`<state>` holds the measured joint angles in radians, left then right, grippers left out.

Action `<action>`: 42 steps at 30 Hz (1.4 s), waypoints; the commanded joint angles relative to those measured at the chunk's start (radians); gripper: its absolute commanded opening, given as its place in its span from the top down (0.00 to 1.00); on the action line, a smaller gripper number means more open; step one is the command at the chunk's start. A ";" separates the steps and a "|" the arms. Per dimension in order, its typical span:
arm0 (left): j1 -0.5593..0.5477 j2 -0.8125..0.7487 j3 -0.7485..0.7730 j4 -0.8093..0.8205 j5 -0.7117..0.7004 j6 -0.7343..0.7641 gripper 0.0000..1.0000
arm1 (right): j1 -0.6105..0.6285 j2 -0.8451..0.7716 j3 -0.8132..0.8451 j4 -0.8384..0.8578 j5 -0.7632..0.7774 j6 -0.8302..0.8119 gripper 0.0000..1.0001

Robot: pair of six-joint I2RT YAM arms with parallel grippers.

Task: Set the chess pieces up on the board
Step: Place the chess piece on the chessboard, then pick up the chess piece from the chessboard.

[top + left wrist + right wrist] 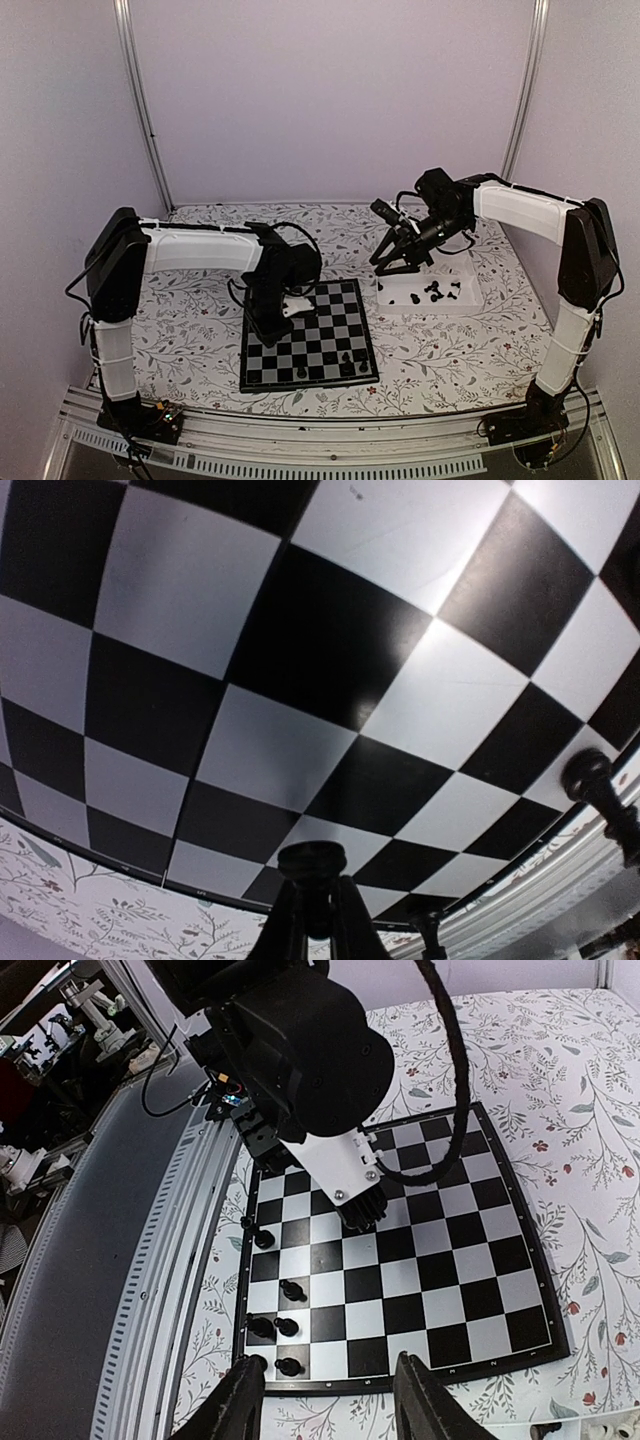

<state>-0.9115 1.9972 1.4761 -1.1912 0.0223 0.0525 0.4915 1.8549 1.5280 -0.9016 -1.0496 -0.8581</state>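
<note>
The likeliest slip here is a bad release. The left claw (315, 905) is pinched narrow on what looks like a small black piece (312, 860), seen only as a dark round knob at its tips. If it lets go before the piece sits flat, the piece could topple and roll across the board (325, 335). It could also land across the line between two squares, since the wrist view does not show which square lies beneath it. I cannot tell whether the piece touches the board yet. A low sweep toward the near edge on the way out is a second risk, because the standing pieces (289, 1288) cluster there and are light enough to be knocked over. The held piece hangs over the board's left half in the overhead view, well apart from that cluster. Its long axis seems to run in line with the fingers, which point steeply down, so I judge it close to upright. The round end probably faces the board, though whether that is head or base is unclear. The right claw (335, 1400) stands wide with nothing between its fingers, up above the tray (470, 303) where the loose pieces (432, 292) lie. The tray sits beside the board on the flowered surface (190, 325). The arms are well apart now, but both reaching over the board could crowd them.
</note>
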 commanded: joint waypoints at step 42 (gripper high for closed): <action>-0.034 -0.182 0.000 0.154 -0.092 -0.033 0.61 | -0.001 0.022 0.122 -0.183 0.044 -0.091 0.01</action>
<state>-0.9337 1.9228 1.5158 -1.1660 -0.0532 0.0399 0.4915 1.8874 1.5871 -1.0492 -1.0519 -0.9447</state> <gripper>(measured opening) 0.391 0.989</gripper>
